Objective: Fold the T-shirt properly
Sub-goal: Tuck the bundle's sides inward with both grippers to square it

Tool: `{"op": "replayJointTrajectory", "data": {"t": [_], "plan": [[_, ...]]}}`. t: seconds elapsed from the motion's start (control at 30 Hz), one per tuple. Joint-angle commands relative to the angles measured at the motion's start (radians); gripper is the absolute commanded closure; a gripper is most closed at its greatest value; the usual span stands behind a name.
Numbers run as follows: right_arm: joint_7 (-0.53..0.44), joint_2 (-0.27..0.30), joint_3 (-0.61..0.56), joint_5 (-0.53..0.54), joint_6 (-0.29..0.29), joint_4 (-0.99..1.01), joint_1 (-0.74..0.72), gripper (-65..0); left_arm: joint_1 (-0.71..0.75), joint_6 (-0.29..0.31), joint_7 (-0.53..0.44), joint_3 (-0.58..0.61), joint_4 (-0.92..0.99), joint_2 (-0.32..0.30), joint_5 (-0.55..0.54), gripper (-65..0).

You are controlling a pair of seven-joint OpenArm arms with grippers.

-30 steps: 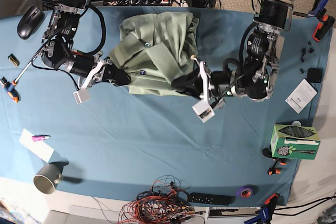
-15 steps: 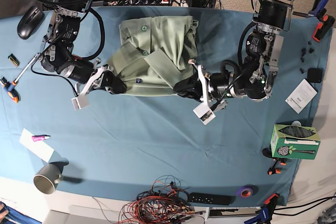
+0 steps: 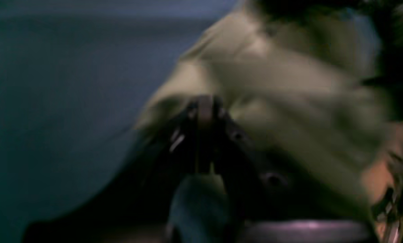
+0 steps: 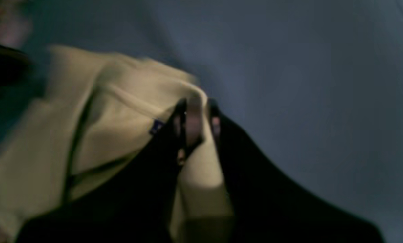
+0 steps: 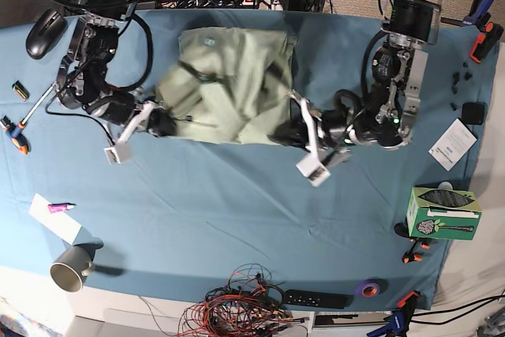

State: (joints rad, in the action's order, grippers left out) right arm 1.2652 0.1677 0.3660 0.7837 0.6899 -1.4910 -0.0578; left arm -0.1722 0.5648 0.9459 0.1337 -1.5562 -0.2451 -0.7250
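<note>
only your right gripper pinches the t-shirt [image 5: 229, 76]
right gripper [image 4: 196, 111] clamps its far hem — bunched by the table's [image 5: 237, 219] near edge.

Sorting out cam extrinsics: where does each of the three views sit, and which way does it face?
Base: overhead, looking straight down on the teal table cloth; both arms show, flanking the T-shirt.
Left wrist: on the left arm, low over the cloth, looking along the left gripper, shut at the shirt's edge.
Right wrist: on the right arm, looking along the right gripper, shut on a fold of the shirt beside its small dark label.
Shared: all three see shirt and cloth; both wrist views are blurred.
</note>
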Motion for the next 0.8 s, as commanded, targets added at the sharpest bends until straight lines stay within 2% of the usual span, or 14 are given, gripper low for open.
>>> {"op": "replayJointTrajectory", "data": {"t": [0.0, 0.1, 0.17, 0.27, 0.3, 0.37, 0.5, 0.57, 0.77], "plan": [[-0.026, 0.009, 0.002, 0.017, 0.008, -0.018, -0.023, 0.0, -0.021, -0.013, -0.04, -0.004, -0.015, 0.001, -0.011, 0.0], [-0.038, 0.01, 0.002, 0.0, 0.008, -0.018, -0.023, -1.1, -0.021, -0.047, -0.064, -0.004, -0.015, 0.001, 0.03, 0.0], [-0.055, 0.009, 0.002, 0.001, 0.008, -0.018, -0.023, -6.5, -0.021, -0.045, -0.064, -0.004, -0.015, 0.001, 0.052, -0.2], [-0.081, 0.01, 0.002, 0.0, 0.008, -0.018, -0.023, -15.6, -0.021, -0.058, -0.063, -0.004, -0.015, 0.001, 0.092, -22.7], [-0.094, 0.01, 0.002, 0.0, 0.008, -0.018, -0.023, -16.1, -0.022, -0.08, -0.064, -0.004, -0.015, 0.001, 0.1, -26.8], [-0.119, 0.01, 0.002, 0.0, 0.008, -0.018, -0.023, -16.1, -0.022, -0.106, -0.064, -0.005, -0.015, 0.0, 0.111, -27.7], [-0.126, 0.01, 0.002, 0.001, 0.008, -0.018, -0.03, -16.1, -0.022, -0.106, -0.064, -0.006, -0.016, 0.0, 0.119, -27.5], [-0.124, 0.01, 0.002, 0.001, 0.008, -0.018, -0.031, -16.1, -0.022, -0.105, -0.056, -0.006, -0.016, -0.001, 0.089, -27.5], [-0.13, 0.01, 0.002, 0.001, 0.008, -0.018, -0.035, -16.1, -0.022, 0.002, 0.018, -0.006, -0.016, 0.0, -0.132, -27.5]]}}
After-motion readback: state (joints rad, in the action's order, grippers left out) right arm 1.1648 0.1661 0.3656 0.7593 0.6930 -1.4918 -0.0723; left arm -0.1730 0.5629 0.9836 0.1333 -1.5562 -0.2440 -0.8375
